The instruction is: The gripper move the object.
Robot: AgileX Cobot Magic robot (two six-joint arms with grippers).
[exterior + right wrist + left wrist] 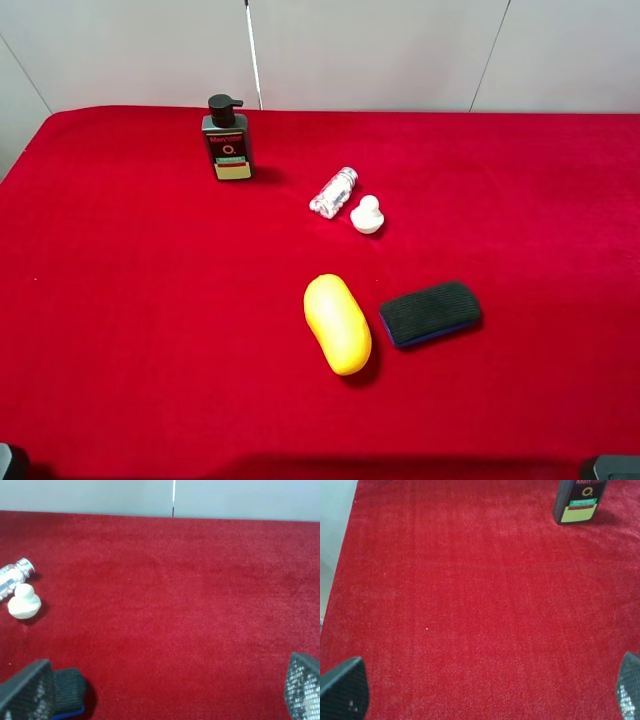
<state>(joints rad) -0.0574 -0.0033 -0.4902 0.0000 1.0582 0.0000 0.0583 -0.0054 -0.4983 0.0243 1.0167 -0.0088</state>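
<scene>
The object (337, 323), a glossy yellow oval, lies on the red cloth near the middle of the table, just left of a black eraser. Neither wrist view shows it. My left gripper (485, 695) is open, its two fingertips (342, 690) far apart over bare cloth at the table's left side. My right gripper (165, 695) is open too, with nothing between its fingers; its fingertips are high above the table. In the high view only dark bits of both arms show at the bottom corners.
A black blue-edged eraser (431, 313) lies right of the yellow oval. Behind them are a small white duck (367, 215) and a clear little bottle (333, 192) on its side. A dark pump bottle (227, 142) stands at the back left. The red table's left edge (345, 570) is near.
</scene>
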